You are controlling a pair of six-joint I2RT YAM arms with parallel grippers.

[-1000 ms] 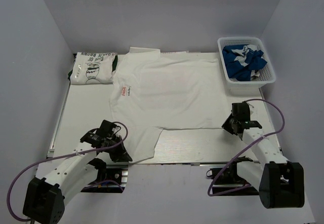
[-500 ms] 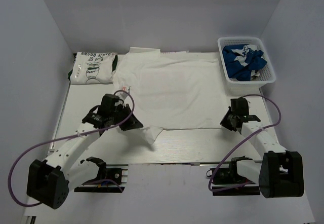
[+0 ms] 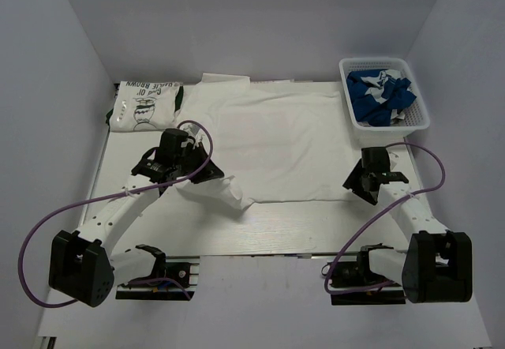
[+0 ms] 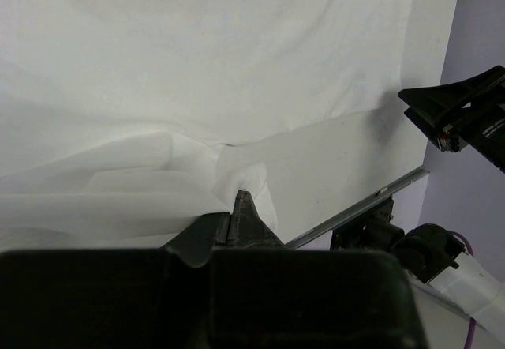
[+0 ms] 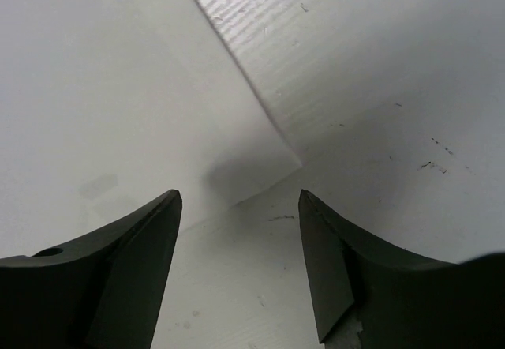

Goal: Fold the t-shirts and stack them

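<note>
**Three t-shirts on the bench, with two tools at the largest**

The bench (image 3: 316, 223) is a pale, flat board with a fine grain. Most of its middle is covered by the large white t-shirt (image 3: 276, 140), a thin, matte cloth lying smooth and flat across its body. Its near left part is gathered into soft, raised folds. At the far left corner lies the folded t-shirt (image 3: 144, 106), a compact white rectangle printed with green cartoon figures and lettering. At the far right stands the basket (image 3: 383, 136), made of rigid white plastic mesh. It holds the blue t-shirt (image 3: 379, 95), crumpled, royal blue with white marks. The left tool (image 4: 243, 199) has its dark fingers pressed together on a pinch of the white cloth's bunched edge. The right tool (image 5: 241, 199) is poised at the shirt's near right corner, its jaws spread and nothing between them.
</note>
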